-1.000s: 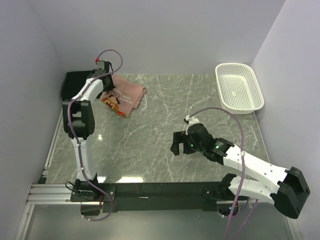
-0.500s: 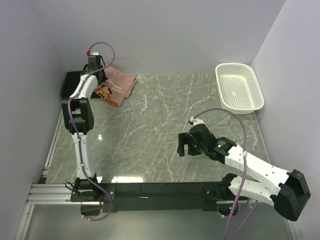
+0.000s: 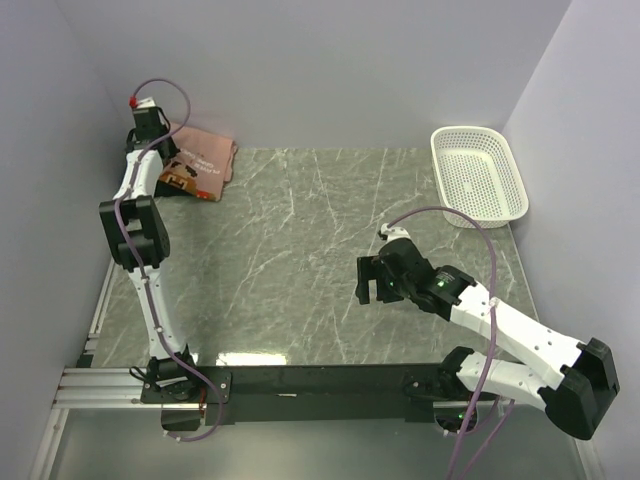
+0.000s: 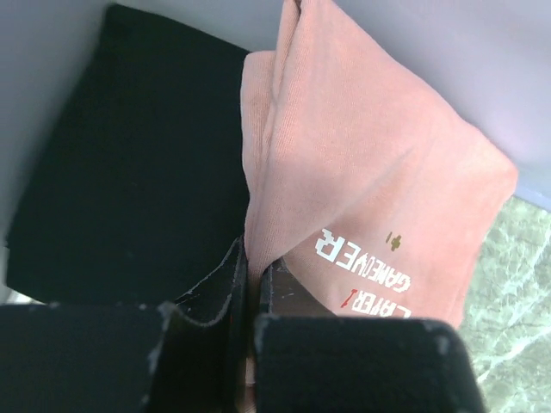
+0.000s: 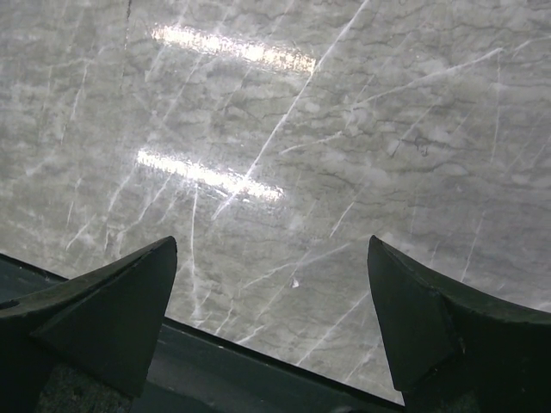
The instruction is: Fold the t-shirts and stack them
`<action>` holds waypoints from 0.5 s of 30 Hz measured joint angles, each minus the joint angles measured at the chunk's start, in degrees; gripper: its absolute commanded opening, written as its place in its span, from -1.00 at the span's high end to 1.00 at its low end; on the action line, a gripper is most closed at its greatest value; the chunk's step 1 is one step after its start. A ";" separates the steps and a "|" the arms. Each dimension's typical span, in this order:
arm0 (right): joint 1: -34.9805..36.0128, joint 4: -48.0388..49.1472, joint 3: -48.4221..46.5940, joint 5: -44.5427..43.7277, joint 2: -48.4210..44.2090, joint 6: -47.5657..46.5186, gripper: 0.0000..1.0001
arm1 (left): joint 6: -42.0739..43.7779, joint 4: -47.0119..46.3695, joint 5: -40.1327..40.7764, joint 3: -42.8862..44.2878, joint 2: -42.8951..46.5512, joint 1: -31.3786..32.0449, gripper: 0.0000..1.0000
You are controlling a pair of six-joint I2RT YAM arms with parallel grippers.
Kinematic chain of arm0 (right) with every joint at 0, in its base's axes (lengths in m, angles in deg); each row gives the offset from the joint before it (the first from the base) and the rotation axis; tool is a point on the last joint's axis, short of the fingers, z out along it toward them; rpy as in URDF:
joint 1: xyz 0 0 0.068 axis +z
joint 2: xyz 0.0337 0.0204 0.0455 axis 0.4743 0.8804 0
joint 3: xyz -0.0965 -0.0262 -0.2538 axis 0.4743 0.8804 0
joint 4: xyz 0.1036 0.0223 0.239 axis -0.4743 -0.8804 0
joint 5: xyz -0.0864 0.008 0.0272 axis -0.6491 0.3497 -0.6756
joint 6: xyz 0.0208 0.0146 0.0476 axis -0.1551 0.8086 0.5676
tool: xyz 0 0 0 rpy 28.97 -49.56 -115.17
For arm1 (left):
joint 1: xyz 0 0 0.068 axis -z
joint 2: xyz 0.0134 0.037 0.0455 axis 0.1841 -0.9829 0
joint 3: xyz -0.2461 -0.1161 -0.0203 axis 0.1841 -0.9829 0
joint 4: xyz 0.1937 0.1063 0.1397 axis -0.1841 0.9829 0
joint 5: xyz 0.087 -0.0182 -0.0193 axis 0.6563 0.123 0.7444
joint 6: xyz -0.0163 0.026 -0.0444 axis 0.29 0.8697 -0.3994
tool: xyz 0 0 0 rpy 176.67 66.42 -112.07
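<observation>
The folded salmon-pink t-shirt [image 3: 203, 160] with white lettering hangs at the table's far left corner. My left gripper [image 3: 160, 153] is shut on its folded edge. In the left wrist view the pink t-shirt [image 4: 362, 172] is pinched between the fingers [image 4: 252, 258], and it hangs partly over the folded black t-shirt [image 4: 120, 172], which lies below against the wall. In the top view the black t-shirt is hidden by the arm and the pink cloth. My right gripper [image 3: 368, 280] hovers open over bare marble at the centre right, with nothing between its fingertips [image 5: 271, 245].
A white mesh basket [image 3: 478, 175] stands at the far right against the wall. Walls close in the table at the left, back and right. The black base rail [image 3: 300, 380] runs along the near edge.
The left arm has carried the pink t-shirt left and back, from beside the black t-shirt into the far left corner above it. The right arm has shifted slightly.
</observation>
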 measured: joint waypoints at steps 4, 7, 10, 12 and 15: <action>-0.17 -0.37 -0.15 -0.11 0.13 -0.22 -0.94 | 0.00 -0.17 -1.51 1.36 0.00 -2.19 0.99; -0.20 -0.79 -0.15 -0.11 0.66 -0.35 -0.94 | -0.02 -0.90 -1.88 1.79 0.00 -3.72 0.99; -0.22 -1.09 -0.17 -0.07 1.22 -0.52 -0.94 | -0.52 -1.49 -1.88 1.68 0.00 -5.25 0.99; -0.22 -1.11 -0.17 -0.04 1.49 -0.68 -0.94 | -1.16 -2.25 -1.88 1.42 0.00 -6.12 0.99; -0.22 -1.14 -0.22 -0.04 1.97 -1.05 -0.93 | -2.58 -3.30 -1.68 0.92 -0.24 -7.52 0.99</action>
